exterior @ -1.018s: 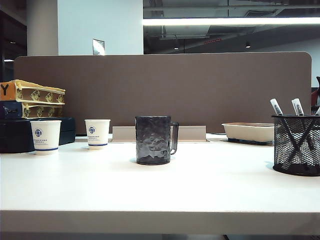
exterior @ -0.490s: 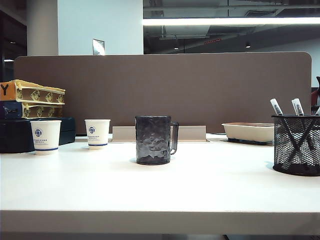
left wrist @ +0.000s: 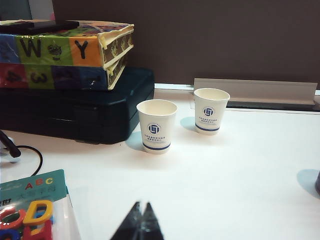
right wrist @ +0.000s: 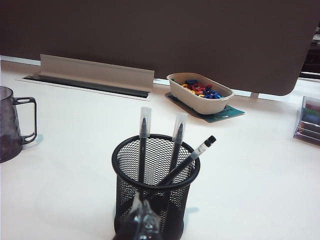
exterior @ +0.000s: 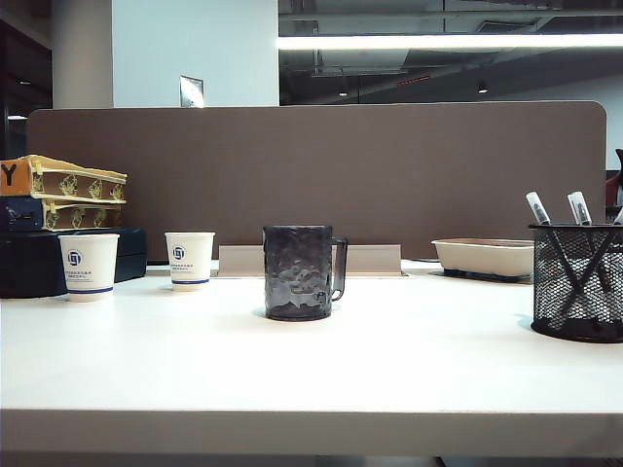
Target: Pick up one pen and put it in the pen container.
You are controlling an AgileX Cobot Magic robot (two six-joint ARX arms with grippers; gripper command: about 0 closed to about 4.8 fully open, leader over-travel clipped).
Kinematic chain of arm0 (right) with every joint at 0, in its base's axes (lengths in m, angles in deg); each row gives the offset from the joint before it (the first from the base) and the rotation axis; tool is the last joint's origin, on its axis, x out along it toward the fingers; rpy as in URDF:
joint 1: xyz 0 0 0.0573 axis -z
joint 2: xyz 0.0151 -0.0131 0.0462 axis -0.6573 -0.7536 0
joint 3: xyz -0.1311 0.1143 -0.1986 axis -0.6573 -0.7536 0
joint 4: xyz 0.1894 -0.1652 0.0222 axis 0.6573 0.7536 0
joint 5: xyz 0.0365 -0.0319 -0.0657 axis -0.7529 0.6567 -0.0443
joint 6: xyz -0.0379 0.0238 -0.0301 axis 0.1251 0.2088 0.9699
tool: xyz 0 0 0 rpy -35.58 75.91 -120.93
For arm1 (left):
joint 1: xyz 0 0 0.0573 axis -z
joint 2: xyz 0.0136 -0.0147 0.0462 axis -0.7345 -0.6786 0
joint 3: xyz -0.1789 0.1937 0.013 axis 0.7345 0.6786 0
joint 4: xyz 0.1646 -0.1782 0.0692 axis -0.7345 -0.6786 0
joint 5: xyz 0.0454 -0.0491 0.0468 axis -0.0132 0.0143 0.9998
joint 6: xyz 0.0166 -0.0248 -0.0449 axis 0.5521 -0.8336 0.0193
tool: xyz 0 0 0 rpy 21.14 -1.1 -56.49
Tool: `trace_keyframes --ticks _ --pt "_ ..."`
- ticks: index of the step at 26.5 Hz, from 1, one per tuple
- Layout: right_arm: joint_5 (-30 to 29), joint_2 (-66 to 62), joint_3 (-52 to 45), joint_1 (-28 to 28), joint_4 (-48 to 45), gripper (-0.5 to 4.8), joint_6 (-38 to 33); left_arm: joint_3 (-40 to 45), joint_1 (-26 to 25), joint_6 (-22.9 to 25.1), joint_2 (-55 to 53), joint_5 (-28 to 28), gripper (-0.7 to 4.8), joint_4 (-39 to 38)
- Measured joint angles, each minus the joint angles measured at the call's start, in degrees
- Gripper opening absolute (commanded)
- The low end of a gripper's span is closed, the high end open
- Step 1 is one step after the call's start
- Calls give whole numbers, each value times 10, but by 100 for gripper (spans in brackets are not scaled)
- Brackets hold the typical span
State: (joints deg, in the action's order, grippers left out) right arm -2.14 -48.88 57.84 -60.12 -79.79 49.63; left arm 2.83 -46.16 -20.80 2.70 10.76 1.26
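Note:
The pen container point(exterior: 577, 282) is a black wire-mesh cup at the table's right edge in the exterior view. In the right wrist view three pens stand in the pen container point(right wrist: 155, 185): two upright pens point(right wrist: 143, 145) point(right wrist: 177, 140) and a leaning pen point(right wrist: 197, 152). Three pen tops point(exterior: 537, 207) point(exterior: 579, 207) show above its rim in the exterior view. My right gripper point(right wrist: 141, 198) is shut and empty, well short of the cup. My left gripper point(left wrist: 142, 204) is shut and empty, well above bare table short of two paper cups. Neither arm shows in the exterior view.
A dark dimpled mug point(exterior: 298, 272) stands mid-table. Two paper cups point(left wrist: 156, 125) point(left wrist: 210, 110) stand by a black case point(left wrist: 75, 107) with colourful boxes point(left wrist: 65, 50) stacked on it. A bag of letters point(left wrist: 27, 210) lies near the left gripper. A beige tray point(right wrist: 200, 92) of letters sits behind the mesh cup.

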Motion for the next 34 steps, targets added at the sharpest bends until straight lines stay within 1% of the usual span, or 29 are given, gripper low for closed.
trace_keyframes --ticks 19,24,30,34 --pt "0 0 0 0 0 -1 0 0 0 0 0 0 -6 0" --pt "0 0 0 7 0 -1 0 0 0 0 0 0 -6 0" --pt "-4 0 0 33 0 -1 0 0 0 0 0 0 -6 0" --pt "-30 0 0 70 -6 -1 0 0 0 0 0 0 -6 0"
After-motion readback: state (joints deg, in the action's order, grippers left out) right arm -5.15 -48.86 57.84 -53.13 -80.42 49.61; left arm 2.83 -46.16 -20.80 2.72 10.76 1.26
